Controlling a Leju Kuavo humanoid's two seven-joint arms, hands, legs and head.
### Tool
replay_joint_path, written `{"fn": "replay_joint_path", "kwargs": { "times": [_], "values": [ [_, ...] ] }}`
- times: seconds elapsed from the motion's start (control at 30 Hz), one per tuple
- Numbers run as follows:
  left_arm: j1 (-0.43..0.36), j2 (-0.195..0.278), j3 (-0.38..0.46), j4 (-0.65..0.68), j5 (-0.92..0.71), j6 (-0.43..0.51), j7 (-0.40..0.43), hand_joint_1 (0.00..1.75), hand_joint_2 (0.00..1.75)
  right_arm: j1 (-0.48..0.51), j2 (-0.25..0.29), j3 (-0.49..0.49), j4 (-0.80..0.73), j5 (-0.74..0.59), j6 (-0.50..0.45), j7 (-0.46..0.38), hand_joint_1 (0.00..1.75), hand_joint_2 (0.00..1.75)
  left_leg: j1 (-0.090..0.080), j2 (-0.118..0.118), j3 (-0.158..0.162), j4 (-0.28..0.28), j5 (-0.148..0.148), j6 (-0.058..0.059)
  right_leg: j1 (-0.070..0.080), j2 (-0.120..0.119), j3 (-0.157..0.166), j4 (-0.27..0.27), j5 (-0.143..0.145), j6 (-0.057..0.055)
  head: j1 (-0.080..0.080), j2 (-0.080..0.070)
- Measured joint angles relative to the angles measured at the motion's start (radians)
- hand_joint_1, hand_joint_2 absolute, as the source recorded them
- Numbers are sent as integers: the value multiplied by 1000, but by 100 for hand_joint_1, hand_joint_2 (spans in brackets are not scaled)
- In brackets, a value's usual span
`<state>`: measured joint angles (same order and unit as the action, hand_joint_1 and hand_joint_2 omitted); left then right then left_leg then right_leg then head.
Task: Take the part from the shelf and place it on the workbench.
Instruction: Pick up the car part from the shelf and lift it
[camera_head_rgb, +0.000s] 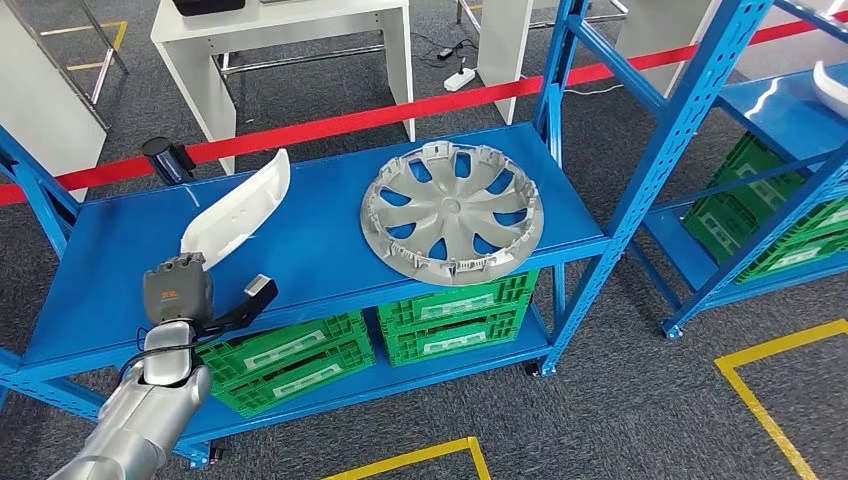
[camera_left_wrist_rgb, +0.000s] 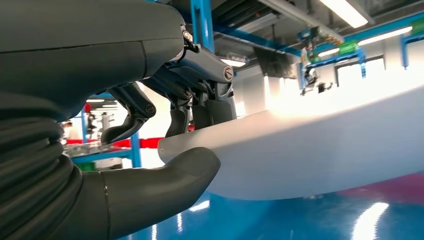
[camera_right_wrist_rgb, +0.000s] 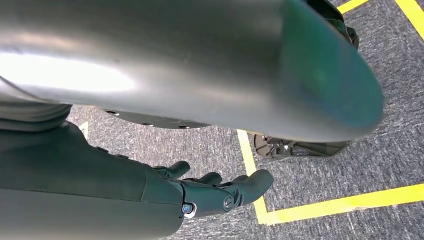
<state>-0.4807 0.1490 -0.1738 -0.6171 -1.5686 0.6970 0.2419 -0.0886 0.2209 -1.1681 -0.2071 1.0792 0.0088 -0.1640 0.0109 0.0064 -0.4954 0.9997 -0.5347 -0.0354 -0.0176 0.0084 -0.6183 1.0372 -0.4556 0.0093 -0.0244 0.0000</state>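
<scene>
Lower left of the head view: the curved white plastic part (camera_head_rgb: 240, 203) on the blue metal shelf (camera_head_rgb: 320, 255) is pinched at its near end by the left robot hand (camera_head_rgb: 190, 295). A shallow edge grip is judged likely to slip on lifting. The right robot hand (camera_right_wrist_rgb: 215, 192) is seen hanging, loosely spread, empty.

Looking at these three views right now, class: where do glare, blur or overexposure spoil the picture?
Left wrist view: bright windows wash out the upper edge of the white part, and ceiling lights glare off the blue shelf; the left hand looms dark. Right wrist view: a near, blurred silver surface carries a white glare patch above the right hand. Head view: evenly lit and sharp.
</scene>
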Motion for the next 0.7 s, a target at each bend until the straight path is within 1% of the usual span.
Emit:
{"fn": "replay_joint_path", "kwargs": {
  "times": [0.17,0.33,0.4,0.5,0.63,0.7],
  "values": [
    [13,-27,27,-54,1,0,-120,175,175,0,0,0,0,1,0,0,0,0,0,0,-1,0,0,0,0,0,0,0,0,0,0,0],
    [34,-76,102,-118,22,0,-252,175,175,-1,0,0,0,2,0,8,0,0,0,0,-1,0,0,0,0,0,0,0,0,0,0,0],
    [44,-99,134,-145,41,0,-292,175,175,-1,0,0,0,5,0,12,0,0,0,0,-1,0,0,0,0,0,0,0,0,0,0,0],
    [67,-129,162,-194,83,0,-343,175,175,-1,0,0,0,7,0,16,0,0,0,0,-1,0,0,0,0,0,0,0,0,0,0,0],
    [94,-156,175,-244,117,0,-375,175,175,-2,0,0,0,7,0,17,0,0,0,0,-1,0,0,0,0,-1,0,0,0,0,0,0],
    [115,-169,176,-283,172,0,-415,175,175,-1,0,0,0,9,0,19,0,0,0,0,-1,0,0,0,-1,0,0,0,0,0,0,0]
  ]
}}
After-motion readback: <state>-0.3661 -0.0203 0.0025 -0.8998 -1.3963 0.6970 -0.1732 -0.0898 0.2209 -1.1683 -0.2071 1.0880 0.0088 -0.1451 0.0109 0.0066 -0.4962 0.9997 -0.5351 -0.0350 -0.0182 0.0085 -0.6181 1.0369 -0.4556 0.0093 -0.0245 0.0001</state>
